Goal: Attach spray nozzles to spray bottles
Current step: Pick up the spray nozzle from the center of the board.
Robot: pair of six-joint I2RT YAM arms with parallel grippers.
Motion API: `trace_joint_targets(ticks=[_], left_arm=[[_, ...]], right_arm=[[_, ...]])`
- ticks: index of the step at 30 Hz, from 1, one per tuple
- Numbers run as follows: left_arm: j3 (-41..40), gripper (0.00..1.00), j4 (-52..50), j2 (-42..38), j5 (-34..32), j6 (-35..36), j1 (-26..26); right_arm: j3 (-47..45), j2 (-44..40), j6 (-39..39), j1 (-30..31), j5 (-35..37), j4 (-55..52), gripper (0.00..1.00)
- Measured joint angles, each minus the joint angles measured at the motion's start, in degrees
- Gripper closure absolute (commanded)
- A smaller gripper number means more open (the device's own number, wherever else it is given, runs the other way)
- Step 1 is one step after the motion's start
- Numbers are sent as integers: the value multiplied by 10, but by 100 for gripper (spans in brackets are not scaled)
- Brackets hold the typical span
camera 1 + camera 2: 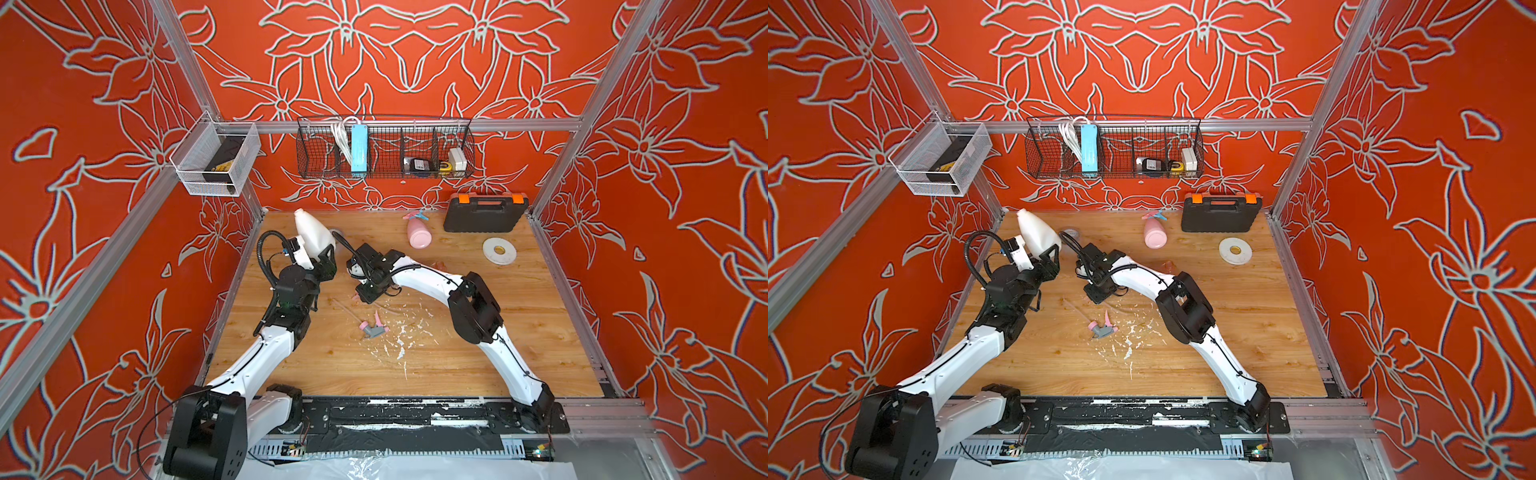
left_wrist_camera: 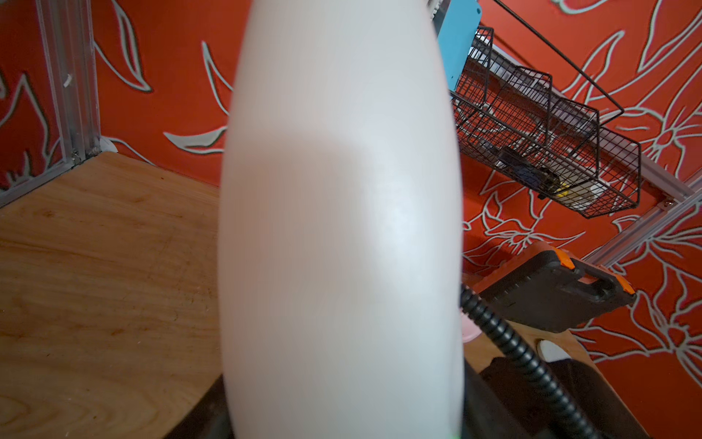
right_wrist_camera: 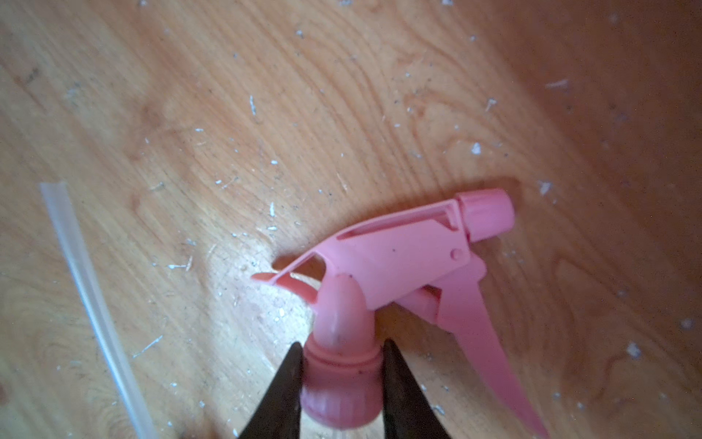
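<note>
Left gripper [image 1: 320,254] is raised over the far left corner of the wooden tabletop [image 1: 478,332] and is clamped on the lower body of the cream-white teardrop plastic bottle [image 1: 314,235]. The bottle is off the surface and tilted, with its bare narrow neck pointing up and away; in the left wrist view its body [image 2: 342,228] fills the centre. Right gripper [image 3: 342,384] points down at mid-table, its two dark fingers [image 3: 281,399] pressed against either side of the ribbed collar of the all-pink plastic trigger nozzle [image 3: 399,258], which lies on its side on the wood. A thin clear tube [image 3: 95,304] lies apart from it; which nozzle it belongs to cannot be told. The pink-and-grey trigger nozzle [image 1: 374,328] lies loose on the table nearer the robot base, among white flecks [image 1: 401,353]. The opaque pink plastic bottle [image 1: 419,235] lies on its side near the back wall with the pink-and-blue trigger nozzle [image 1: 415,216] at its neck; whether it is fully seated cannot be told. A white tape roll [image 1: 499,251] and a black tool case with orange latches [image 1: 485,212] occupy the far right corner.
</note>
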Motion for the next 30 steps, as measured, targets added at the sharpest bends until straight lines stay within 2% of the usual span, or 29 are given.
trace_joint_targets(ticks=[6, 10, 13, 15, 20, 24, 27, 30], left_arm=[[0, 42, 7, 0, 23, 4, 0], [-7, 45, 38, -4, 55, 13, 0], [-10, 44, 62, -10, 71, 26, -9], [-2, 43, 70, -7, 74, 51, -36], [33, 43, 116, 42, 85, 136, -142], [54, 43, 147, 110, 113, 191, -181], [64, 43, 162, 156, 148, 220, -192], [67, 43, 172, 193, 186, 245, -194]], right_arm=[[-36, -21, 7, -2, 7, 22, 73], [-126, -95, 23, -14, 12, 50, 73], [-194, -182, 36, -35, 14, 88, 73], [-231, -252, 43, -55, 22, 118, 73], [-275, -424, 47, -106, 67, 209, 76], [-326, -542, 30, -132, 113, 332, 80], [-335, -571, 15, -134, 127, 413, 81], [-318, -554, 14, -134, 122, 458, 82]])
